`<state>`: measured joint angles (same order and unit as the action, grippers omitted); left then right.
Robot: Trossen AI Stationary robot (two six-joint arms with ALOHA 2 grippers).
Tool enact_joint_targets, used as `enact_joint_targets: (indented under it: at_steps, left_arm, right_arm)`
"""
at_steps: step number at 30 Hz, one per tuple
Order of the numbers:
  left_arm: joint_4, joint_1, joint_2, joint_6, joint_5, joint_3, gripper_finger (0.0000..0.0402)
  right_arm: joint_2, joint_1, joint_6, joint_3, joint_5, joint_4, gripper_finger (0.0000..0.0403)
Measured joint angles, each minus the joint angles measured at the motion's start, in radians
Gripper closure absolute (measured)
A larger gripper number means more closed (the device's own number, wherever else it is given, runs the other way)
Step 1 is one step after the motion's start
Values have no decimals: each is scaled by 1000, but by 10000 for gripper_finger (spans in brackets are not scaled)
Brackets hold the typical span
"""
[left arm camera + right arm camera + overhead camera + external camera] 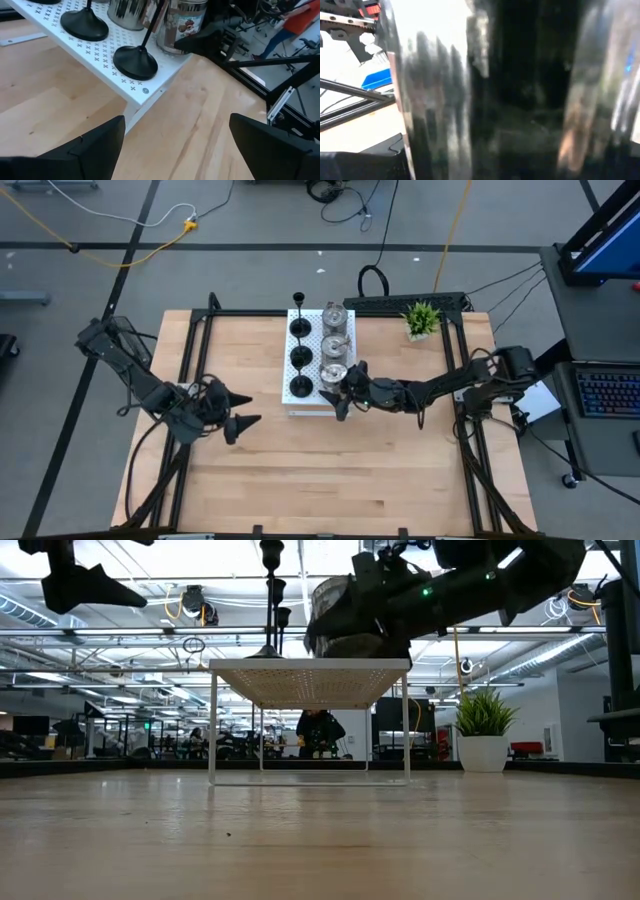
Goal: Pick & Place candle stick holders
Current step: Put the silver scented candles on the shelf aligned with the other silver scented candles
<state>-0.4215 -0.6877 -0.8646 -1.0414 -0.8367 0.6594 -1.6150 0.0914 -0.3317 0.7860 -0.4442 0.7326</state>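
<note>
A white perforated board (318,350) stands raised on legs at the table's far middle. On its left side three black candle stick holders (300,358) stand on their round bases in a row. On its right side are shiny silver holders (336,328). My right gripper (338,388) reaches level from the table's right to the nearest silver holder (335,372), which fills the right wrist view (470,90). My left gripper (252,408) hangs open over bare table left of the board, with nothing between its fingers (176,125). My right gripper has the nearest silver holder's round wall (435,100) between its two fingers, coming level from the table's right. The holder stands upright at the board's near right corner (328,605). Whether its bottom rests on the board, I cannot tell; the fingers' pads are hidden behind the holder.
A small green potted plant (422,318) stands at the table's far right, beside a black power strip (400,302). Black frame rails run along the table's left and right edges. Bare wood lies across the near half of the table (330,480).
</note>
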Motion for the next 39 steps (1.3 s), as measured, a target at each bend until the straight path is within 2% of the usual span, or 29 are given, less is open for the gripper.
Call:
enact_joint_targets:
  at_steps: [11,20,24,35,39]
  left_arm:
    - [-1,29,0,19,53,0,25]
    - [-1,28,0,26,61,0,36]
    - [-1,28,0,27,61,0,33]
    - [-1,28,0,26,61,0,26]
    - [0,28,0,26,61,0,31]
  right_arm:
    - [-23,-11,6,0,3,19,56]
    - [-22,-32,3,0,6,2,44]
    - [-22,-32,4,0,60,5,39]
    - [-22,-53,-44,0,53,17,37]
    - [-22,-63,-43,0,92,17,37]
